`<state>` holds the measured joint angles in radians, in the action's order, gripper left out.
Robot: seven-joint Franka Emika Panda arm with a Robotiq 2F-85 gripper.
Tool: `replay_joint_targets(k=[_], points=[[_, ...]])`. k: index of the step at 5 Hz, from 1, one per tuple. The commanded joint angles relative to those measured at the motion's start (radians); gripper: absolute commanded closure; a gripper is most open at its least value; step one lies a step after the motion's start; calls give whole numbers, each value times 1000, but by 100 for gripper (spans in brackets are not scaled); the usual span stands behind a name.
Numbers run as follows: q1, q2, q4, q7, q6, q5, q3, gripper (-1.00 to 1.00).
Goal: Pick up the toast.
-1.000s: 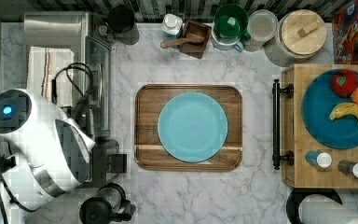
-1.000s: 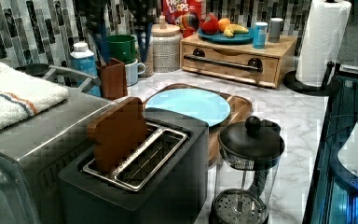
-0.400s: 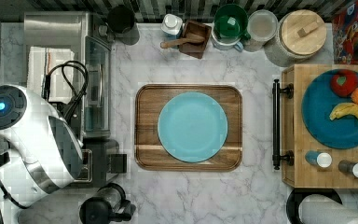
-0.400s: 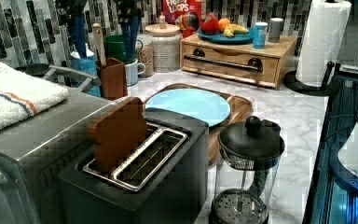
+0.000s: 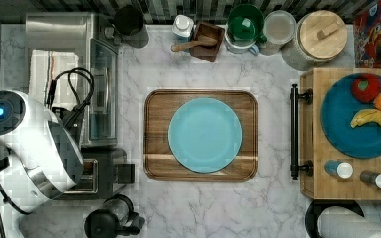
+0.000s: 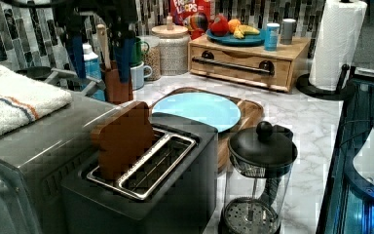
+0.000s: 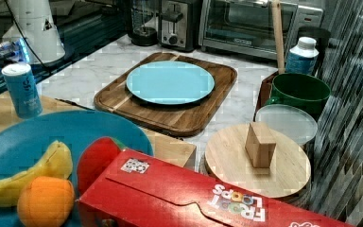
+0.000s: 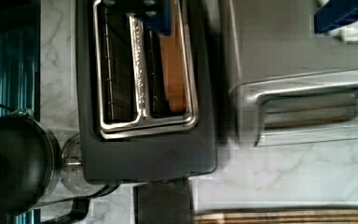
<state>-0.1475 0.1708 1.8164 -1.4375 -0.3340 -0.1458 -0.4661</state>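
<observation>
Toast (image 6: 121,139): flat matte brown slice, upright in toaster (image 6: 141,195) slot nearest oven (image 6: 24,161); toaster dark, chrome-rimmed. Gripper (image 6: 100,48), blue-padded, hung above, jaws spread wide, holding nothing.

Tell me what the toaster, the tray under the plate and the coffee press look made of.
Dark boxy toaster: matte black casing, plastic or painted metal, with shiny metal slot frames. Brown rectangular tray: wood, visible grain, smooth finish. Black-lidded coffee press: clear body, probably glass, with glossy black plastic-looking lid.
</observation>
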Motion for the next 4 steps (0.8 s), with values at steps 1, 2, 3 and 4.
replay_joint_targets(k=[1, 2, 3, 4], points=[[-103, 60, -127, -130, 89, -46, -71, -100], [-116, 39, -72, -151, 36, 0, -80, -100], [-109, 40, -80, -162, 36, -3, -84, 100], [-110, 51, -101, -166, 54, -3, -76, 100]])
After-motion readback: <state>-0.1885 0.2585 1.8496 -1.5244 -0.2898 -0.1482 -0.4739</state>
